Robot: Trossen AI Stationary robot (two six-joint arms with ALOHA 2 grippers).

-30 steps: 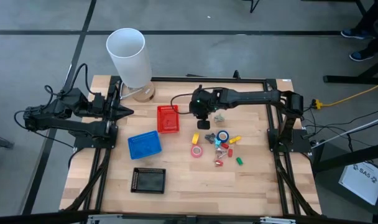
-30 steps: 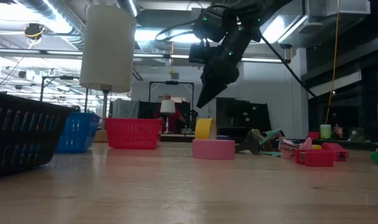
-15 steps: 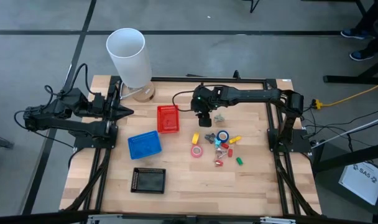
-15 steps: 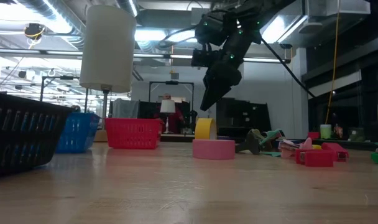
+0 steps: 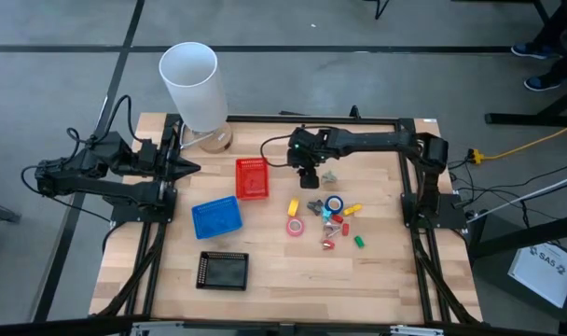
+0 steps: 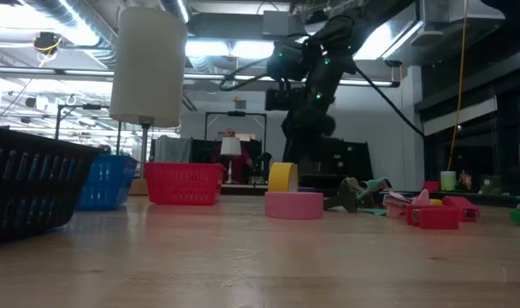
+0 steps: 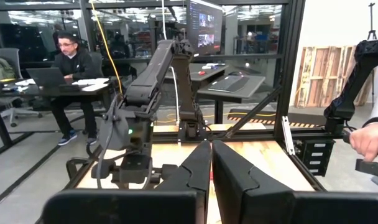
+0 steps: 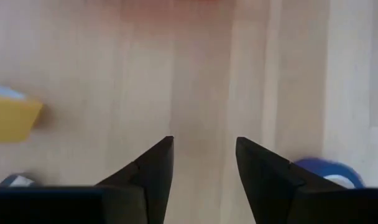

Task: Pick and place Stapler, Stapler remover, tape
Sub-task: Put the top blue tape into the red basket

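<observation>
From above, the right arm reaches across the table's far side, its right gripper (image 5: 309, 177) pointing down just beside the red basket (image 5: 252, 178). The yellow tape roll (image 5: 294, 206), pink tape roll (image 5: 294, 227) and blue tape roll (image 5: 334, 203) lie just nearer than it. The left gripper (image 5: 192, 168) waits far off at the left edge.

At table height, the right gripper (image 6: 304, 154) hangs behind the yellow roll.

Its wrist camera shows the right fingers (image 8: 153, 167) parted and empty over bare wood.

The left wrist camera shows the left fingers (image 7: 195, 171) pressed together.

- We find the black basket (image 6: 25, 184) cut off at the low view's left edge.
- In the right wrist view the blue tape roll (image 8: 329, 172) is blurred and partly hidden.
</observation>
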